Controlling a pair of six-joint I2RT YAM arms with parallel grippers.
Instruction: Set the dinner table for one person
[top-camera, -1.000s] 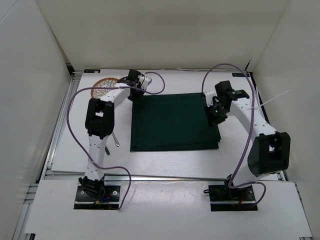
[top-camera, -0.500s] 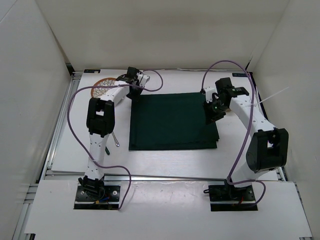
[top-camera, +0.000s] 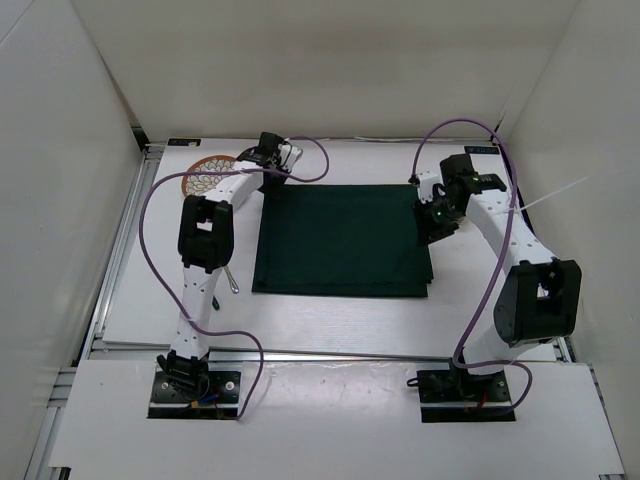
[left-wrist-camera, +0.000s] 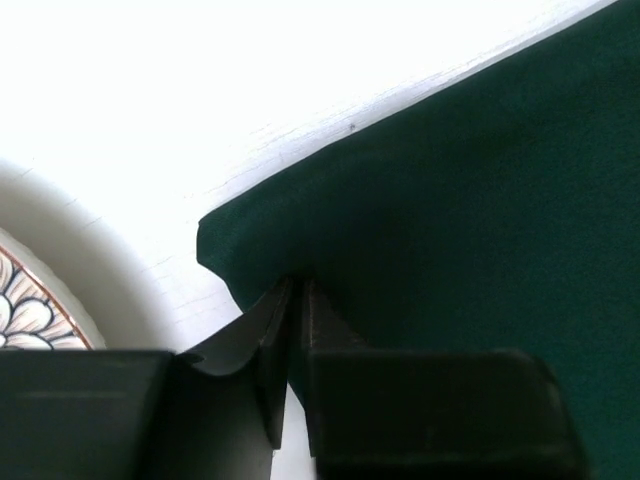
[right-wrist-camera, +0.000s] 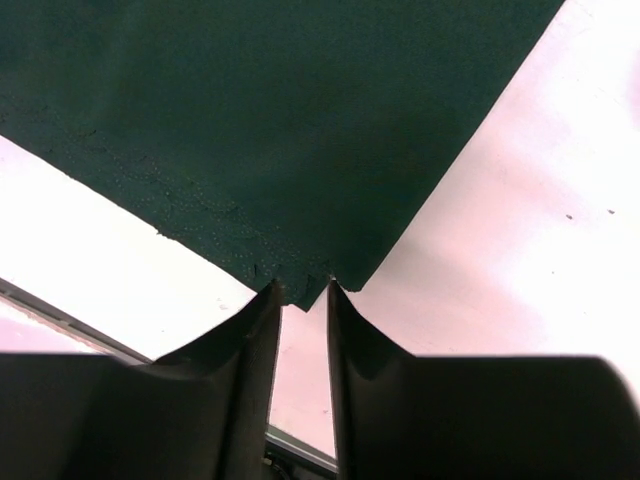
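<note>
Plate (top-camera: 203, 170) (beside cloth (top-camera: 340, 240)) crowds left gripper (left-wrist-camera: 297, 288).

We see the dark green cloth (top-camera: 340, 240) now lying further left on the surface (top-camera: 330, 320), its right edge flatter; the right pincer (right-wrist-camera: 300, 287) stands slightly wider and further back.

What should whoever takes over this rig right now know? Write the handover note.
Left gripper: shut on the green cloth's far left corner.
Right gripper: open, tips at a right-side cloth corner, not clamping.
Things: cloth spread flat mid dinner table; patterned plate far left; a utensil beside the left arm.
Done: cloth laid.
Left: release the cloth, then place plate and utensil.
</note>
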